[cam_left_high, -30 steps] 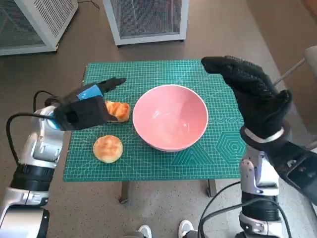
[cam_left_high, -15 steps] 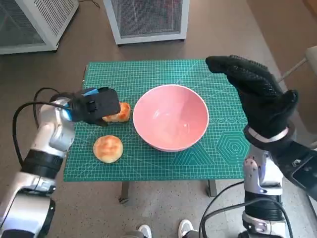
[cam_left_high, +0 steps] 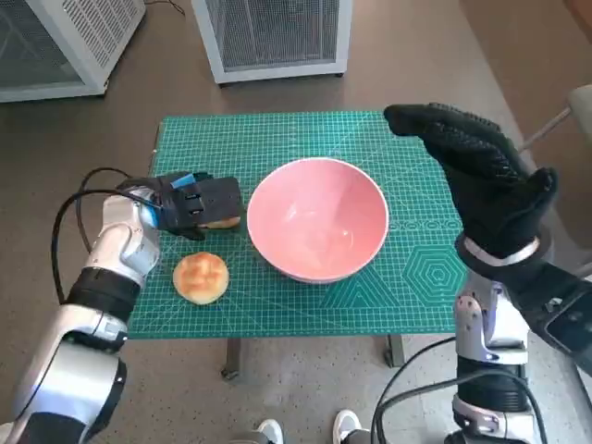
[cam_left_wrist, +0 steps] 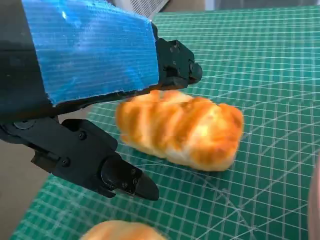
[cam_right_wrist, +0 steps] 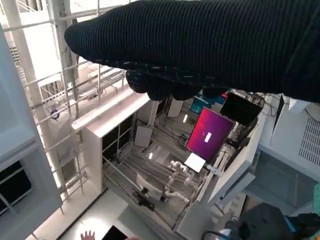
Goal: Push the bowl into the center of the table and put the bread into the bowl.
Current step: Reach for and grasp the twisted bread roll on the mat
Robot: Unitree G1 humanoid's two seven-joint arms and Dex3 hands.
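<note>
Now your green mat (cam_left_high: 370, 305) fills mid-frame on brown floor (cam_left_high: 416, 55); left hand (cam_left_high: 199, 203) spread around the bread (cam_left_high: 222, 220), right hand (cam_left_high: 481, 185) wide, empty.

Small table (cam_left_high: 277, 319) carries a green cutting mat (cam_left_high: 296, 139) over its whole top, printed with a pale grid and angle lines; pink bowl (cam_left_high: 317, 218) sits on the mat near centre, slightly toward 3 o'clock; braided bread (cam_left_wrist: 182, 130) lies on the mat just beside the bowl at its 9 o'clock; round bun (cam_left_high: 201, 277) lies at the bowl's 8 o'clock, apart from both.
</note>
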